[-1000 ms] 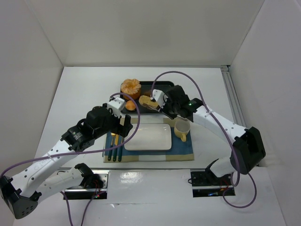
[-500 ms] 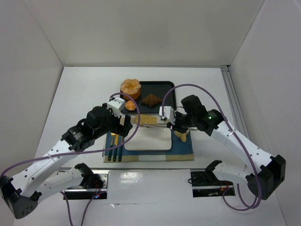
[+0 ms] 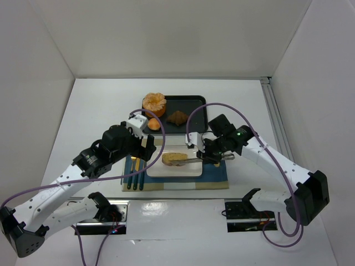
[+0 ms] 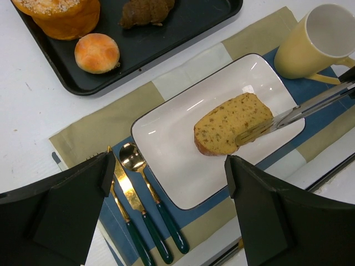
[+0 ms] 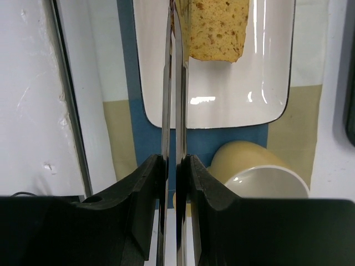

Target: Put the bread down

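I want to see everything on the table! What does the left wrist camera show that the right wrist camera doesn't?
Only the left wrist view: the black tray with a round bun, plus gold cutlery. Only the right wrist view: where the right gripper clamps the tongs. Both: the bread pinched in the tongs, the white plate and the yellow cup.

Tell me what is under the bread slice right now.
The white plate, which sits on the placemat. The tongs grip the bread at one end; whether it touches the plate is covered by the slice.
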